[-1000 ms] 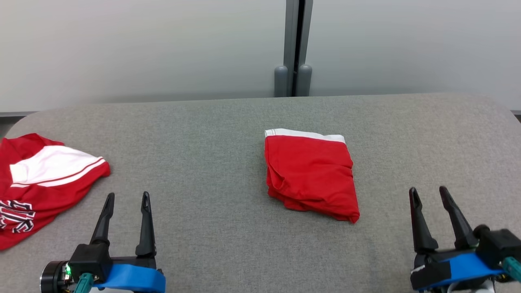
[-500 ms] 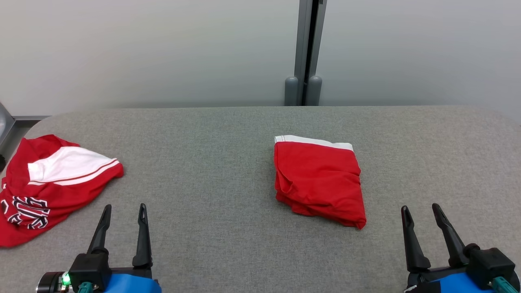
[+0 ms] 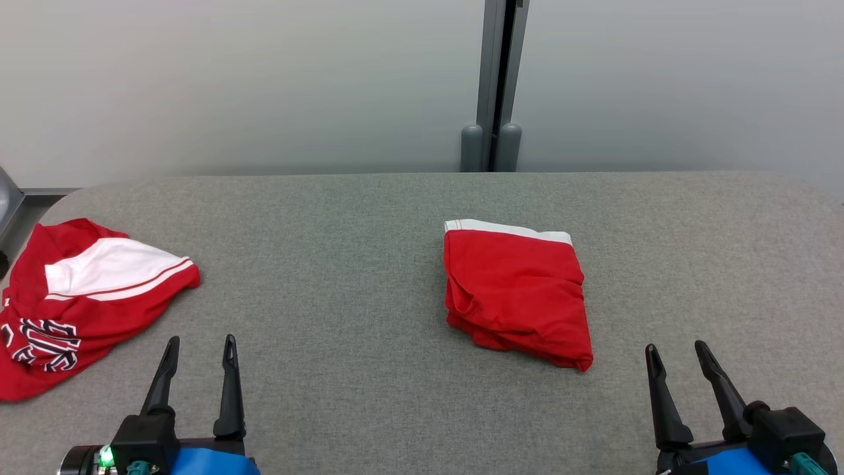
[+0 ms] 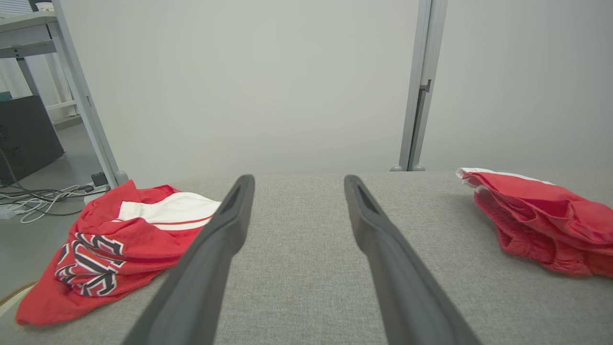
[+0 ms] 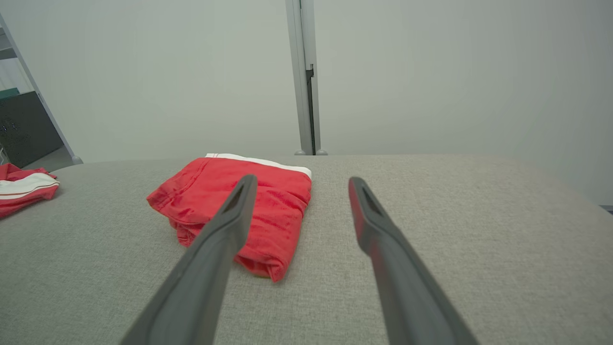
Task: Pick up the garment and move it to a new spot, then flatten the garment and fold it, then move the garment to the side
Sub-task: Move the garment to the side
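A red garment (image 3: 514, 297) with a white waistband lies folded into a rough rectangle right of the middle of the grey padded table (image 3: 330, 251). It also appears at the right of the left wrist view (image 4: 541, 215) and behind the left finger in the right wrist view (image 5: 282, 211). A second red and white garment (image 3: 99, 290) with printed lettering lies crumpled at the table's left edge (image 4: 119, 239). My left gripper (image 3: 201, 339) is open and empty near the front left (image 4: 298, 180). My right gripper (image 3: 675, 346) is open and empty at the front right, just right of the folded garment (image 5: 302, 179).
A grey post (image 3: 494, 86) stands against the pale wall behind the table. Past the table's left end are a metal shelf frame (image 4: 81, 96), a dark cabinet (image 4: 24, 134) and cables on the floor (image 4: 38, 201). The table's corners are rounded.
The head camera shifted early in the second, sliding the whole picture right and down. Both grippers sit lower in the view, drawn back toward me. Neither garment has moved.
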